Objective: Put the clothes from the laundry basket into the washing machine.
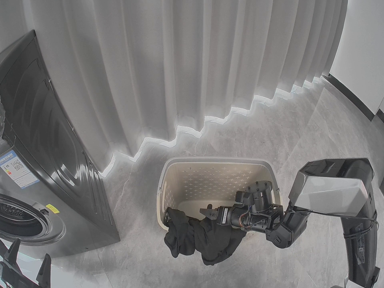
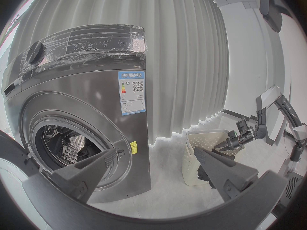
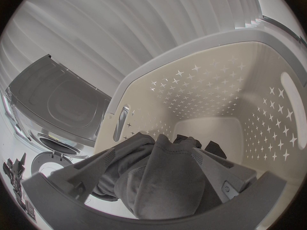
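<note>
Here the right claw (image 1: 207, 211) hangs over the near rim of the laundry basket (image 1: 216, 161), its fingers (image 3: 220, 173) spread wide with a bunch of the dark clothes (image 1: 204, 237) lying between them. Whether they have begun to press on the cloth is not clear, but they stand well apart. The clothes lie directly below and between this claw's fingers. The heap is draped over the basket rim, half inside and half hanging outside, with its long axis running along that rim and across the claw's line of reach. The washing machine (image 1: 48, 149) stands well apart from this claw, on its left, with the round drum opening (image 2: 67, 147) uncovered. The left claw (image 2: 155, 151) is also spread and holds nothing. It sits just before the drum opening and far from the clothes. Judged so, the right arm is the nearer one for lifting the heap, which must then travel leftward to the drum.
</note>
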Motion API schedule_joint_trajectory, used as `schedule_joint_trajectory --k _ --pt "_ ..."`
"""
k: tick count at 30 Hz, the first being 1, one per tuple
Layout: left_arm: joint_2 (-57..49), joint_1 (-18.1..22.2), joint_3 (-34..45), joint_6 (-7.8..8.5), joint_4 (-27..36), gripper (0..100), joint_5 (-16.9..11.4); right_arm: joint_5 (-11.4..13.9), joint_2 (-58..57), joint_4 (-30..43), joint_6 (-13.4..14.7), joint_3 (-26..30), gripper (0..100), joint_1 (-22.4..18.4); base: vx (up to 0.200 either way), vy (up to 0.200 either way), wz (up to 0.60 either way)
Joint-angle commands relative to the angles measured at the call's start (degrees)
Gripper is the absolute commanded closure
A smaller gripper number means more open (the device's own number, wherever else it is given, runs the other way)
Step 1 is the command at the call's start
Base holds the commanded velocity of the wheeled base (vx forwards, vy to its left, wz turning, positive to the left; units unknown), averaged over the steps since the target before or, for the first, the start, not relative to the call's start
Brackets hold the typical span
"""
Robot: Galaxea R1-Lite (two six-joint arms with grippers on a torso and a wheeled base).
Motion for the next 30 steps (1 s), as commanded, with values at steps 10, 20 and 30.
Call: schedule_joint_trajectory --k 10,20,30 --pt "-0.93 0.01 1.01 0.09 0.0 0 0.03 -1.76 3.76 -0.06 -0.34 -0.75 0 -0.39 0.0 0.0 0.0" --pt "-0.93 0.01 1.01 0.0 0.0 0 0.03 -1.76 5.07 -0.42 -0.78 -1.89 100 0.13 0.0 0.0 0.0" --pt "-0.93 0.01 1.01 0.0 0.0 0 0.03 -1.85 4.2 -1.12 -0.78 -1.72 100 0.05 0.0 0.0 0.0"
